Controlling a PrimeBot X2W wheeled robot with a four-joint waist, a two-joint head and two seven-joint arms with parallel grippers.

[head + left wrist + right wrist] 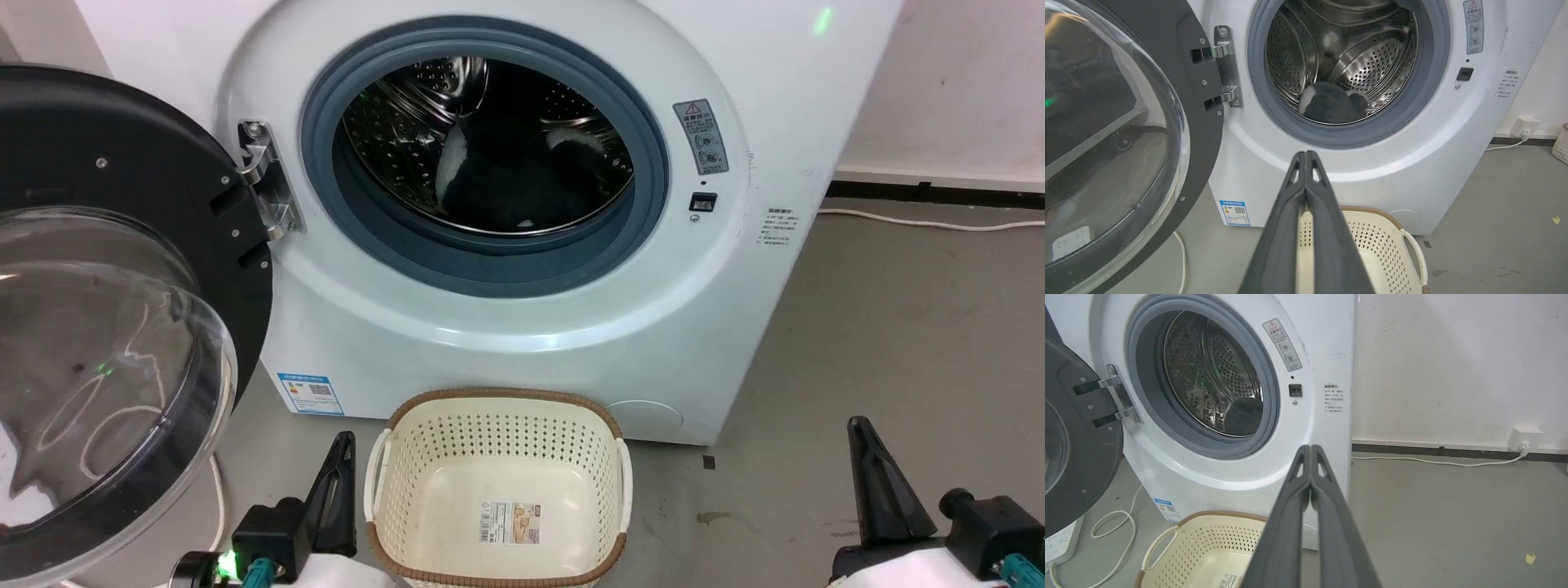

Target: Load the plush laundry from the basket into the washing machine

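Two grippers sit low, each with fingers pressed together on nothing. At left the door (98,343) stands open, then the left gripper (346,441) beside the basket (498,394); plush laundry (506,184) lies inside the washing machine (506,327); right gripper (857,423) far right.

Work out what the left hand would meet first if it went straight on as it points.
The left hand would probably meet the washing machine first, its white front just below the grey ring.
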